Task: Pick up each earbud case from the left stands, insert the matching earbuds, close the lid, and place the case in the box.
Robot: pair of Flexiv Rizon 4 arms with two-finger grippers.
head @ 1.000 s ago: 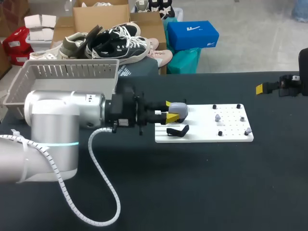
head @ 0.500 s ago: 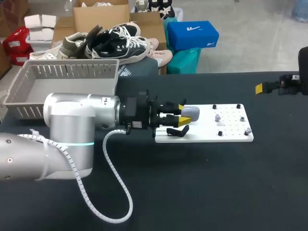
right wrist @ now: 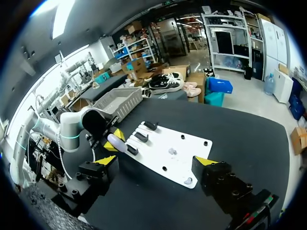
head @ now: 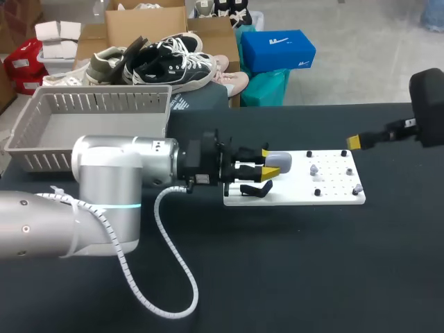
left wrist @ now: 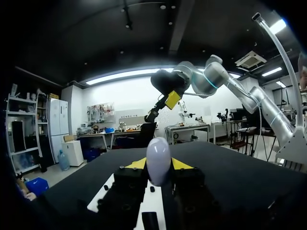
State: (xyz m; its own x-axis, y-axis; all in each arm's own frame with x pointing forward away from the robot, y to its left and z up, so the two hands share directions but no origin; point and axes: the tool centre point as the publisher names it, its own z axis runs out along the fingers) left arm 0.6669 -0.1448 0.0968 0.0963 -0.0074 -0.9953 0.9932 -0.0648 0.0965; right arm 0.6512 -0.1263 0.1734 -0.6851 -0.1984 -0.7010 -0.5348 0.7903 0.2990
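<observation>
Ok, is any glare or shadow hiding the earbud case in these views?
Head view: even light, and the earbud case reads clearly in the left gripper over the white board. Left wrist view: bright room lights behind, yet the case shows pale and plain, while the gripper body under it is in deep shadow. Right wrist view: a bright ceiling light, no glare on the case.

In the head view, the near side of the earbud case [head: 279, 160] is covered by the fingers of the left gripper [head: 267, 164], and whatever lies beneath the case is concealed. Its lid seam cannot be made out in any view. The earbuds [head: 313, 168] on the white board [head: 333, 198] are too small for shape or pairing to be determined. The right arm [head: 427, 107] is cut off by the right edge. In the left wrist view, the board is largely masked by the gripper body.
</observation>
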